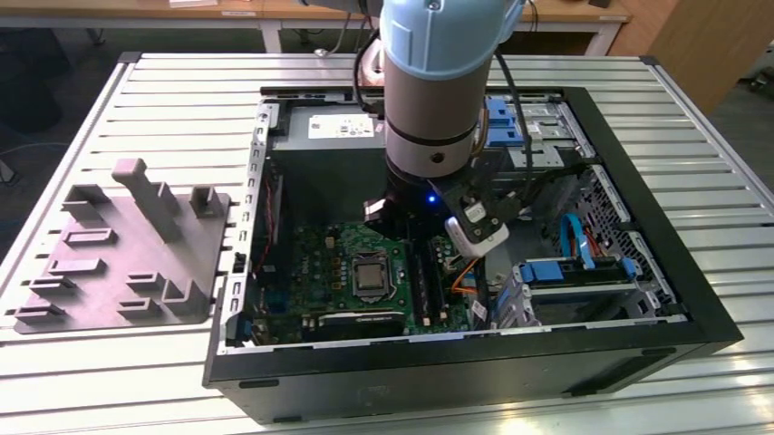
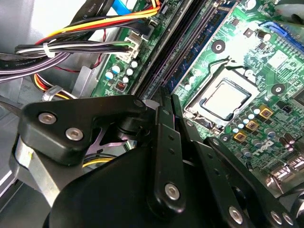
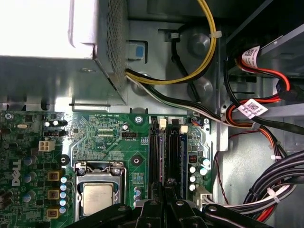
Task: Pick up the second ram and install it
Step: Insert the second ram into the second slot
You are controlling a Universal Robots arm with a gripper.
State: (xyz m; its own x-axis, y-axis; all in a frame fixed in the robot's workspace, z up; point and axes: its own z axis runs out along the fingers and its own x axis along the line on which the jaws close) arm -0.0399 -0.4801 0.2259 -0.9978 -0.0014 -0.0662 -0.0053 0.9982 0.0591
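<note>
I have the arm (image 1: 430, 91) reaching down into the open computer case (image 1: 484, 367), which lies on the slatted table (image 1: 713, 399) with the grey fixture tray (image 1: 121, 254) beside it, toward the table's edge on the exterior view's left. In both wrist views the gripper (image 2: 169, 95) (image 3: 167, 183) hangs right over the memory slots, which run along the motherboard (image 3: 109, 142) edge nearest the cable bundle (image 3: 285, 180), on the far side of the processor socket (image 3: 97, 197). The second ram (image 2: 199, 45) (image 3: 174, 152) stands on edge in one of those slots, its blue-green board running straight out from under the fingertips. The fingers are drawn almost together on its top edge. I read that as a clamp on the stick, though the contact itself is hidden behind the gripper's own linkage, so I hold that loosely. I cannot tell from here whether the stick is fully seated. As a thing to handle it is light, thin and stiff, but it is fragile (the board will not forgive bending or a skewed push). Its flat faces are smooth enough to slip. The sound hold is across the two faces at the middle of the long top edge, clear of the contact edge, so that any load goes straight down the board and evenly into the slot.
</note>
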